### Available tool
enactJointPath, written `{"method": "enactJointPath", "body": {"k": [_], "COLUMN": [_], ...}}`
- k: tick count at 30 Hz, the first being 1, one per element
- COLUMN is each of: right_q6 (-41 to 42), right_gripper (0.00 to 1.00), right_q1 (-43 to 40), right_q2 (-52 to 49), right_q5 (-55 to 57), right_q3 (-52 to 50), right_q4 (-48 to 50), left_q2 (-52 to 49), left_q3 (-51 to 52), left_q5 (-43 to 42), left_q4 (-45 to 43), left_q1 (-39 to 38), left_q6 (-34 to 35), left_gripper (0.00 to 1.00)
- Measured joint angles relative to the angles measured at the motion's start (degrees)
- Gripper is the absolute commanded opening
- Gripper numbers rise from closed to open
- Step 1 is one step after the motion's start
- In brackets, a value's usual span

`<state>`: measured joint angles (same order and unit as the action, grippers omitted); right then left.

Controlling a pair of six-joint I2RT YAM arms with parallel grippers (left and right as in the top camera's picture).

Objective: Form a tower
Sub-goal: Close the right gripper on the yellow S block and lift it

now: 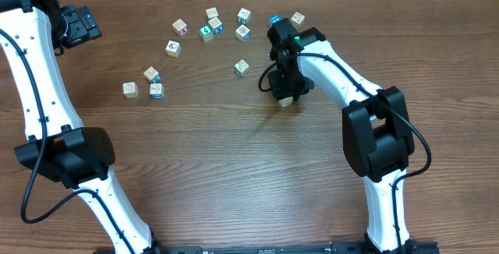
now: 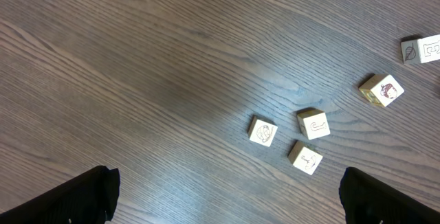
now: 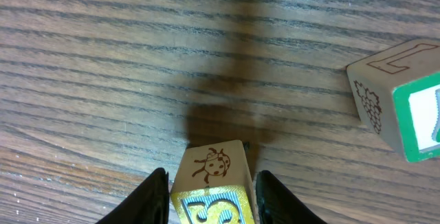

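Note:
My right gripper is part open around a pale wooden cube with a ladybird drawing and a yellow and blue raised face, low over the table's middle. This cube pokes out under the fingers in the overhead view. A green-faced cube sits apart to one side. My left gripper hangs open at the far left with nothing between its fingers. Three loose cubes lie ahead of it. The tower is out of view; only single cubes show.
Several loose cubes are scattered across the far middle of the wooden table. Three more lie at the left. A blue-topped cube and a cream one sit just behind the right arm.

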<state>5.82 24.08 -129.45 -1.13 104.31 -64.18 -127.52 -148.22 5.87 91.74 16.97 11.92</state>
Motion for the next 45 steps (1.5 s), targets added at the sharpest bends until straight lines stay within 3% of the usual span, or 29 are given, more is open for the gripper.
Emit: {"method": "enactJointPath", "body": {"k": [7, 11, 15, 16, 22, 24, 27, 30, 32, 41, 45], "right_q6": [0.2, -0.1, -0.1, 0.0, 0.2, 0.2, 0.2, 0.0, 0.3, 0.8, 6.1], "right_gripper": [0.44, 0.57, 0.86, 1.0, 1.0, 0.94, 0.73, 0.46, 0.37, 0.29, 0.26], "right_q1": [0.0, 0.0, 0.0, 0.0, 0.0, 0.0, 0.0, 0.0, 0.0, 0.0, 0.0], "right_q2": [0.0, 0.0, 0.0, 0.0, 0.0, 0.0, 0.0, 0.0, 0.0, 0.0, 0.0], "right_q5": [0.0, 0.0, -0.8, -1.0, -1.8, -1.9, -1.9, -1.9, -1.6, -1.0, -1.8], "right_q3": [0.0, 0.0, 0.0, 0.0, 0.0, 0.0, 0.0, 0.0, 0.0, 0.0, 0.0], "right_q4": [-0.3, -0.3, -0.3, -0.3, -0.4, -0.7, -1.6, -1.8, -1.7, -2.4, -1.7], "left_q2": [0.0, 0.0, 0.0, 0.0, 0.0, 0.0, 0.0, 0.0, 0.0, 0.0, 0.0], "left_q3": [0.0, 0.0, 0.0, 0.0, 0.0, 0.0, 0.0, 0.0, 0.0, 0.0, 0.0], "left_q5": [0.0, 0.0, 0.0, 0.0, 0.0, 0.0, 0.0, 0.0, 0.0, 0.0, 0.0], "left_q4": [0.0, 0.0, 0.0, 0.0, 0.0, 0.0, 0.0, 0.0, 0.0, 0.0, 0.0], "left_q1": [0.0, 0.0, 0.0, 0.0, 0.0, 0.0, 0.0, 0.0, 0.0, 0.0, 0.0], "left_q6": [0.0, 0.0, 0.0, 0.0, 0.0, 0.0, 0.0, 0.0, 0.0, 0.0, 0.0], "left_gripper": [1.0, 0.99, 0.99, 1.0, 1.0, 1.0, 0.99, 0.99, 1.0, 1.0, 1.0]}}
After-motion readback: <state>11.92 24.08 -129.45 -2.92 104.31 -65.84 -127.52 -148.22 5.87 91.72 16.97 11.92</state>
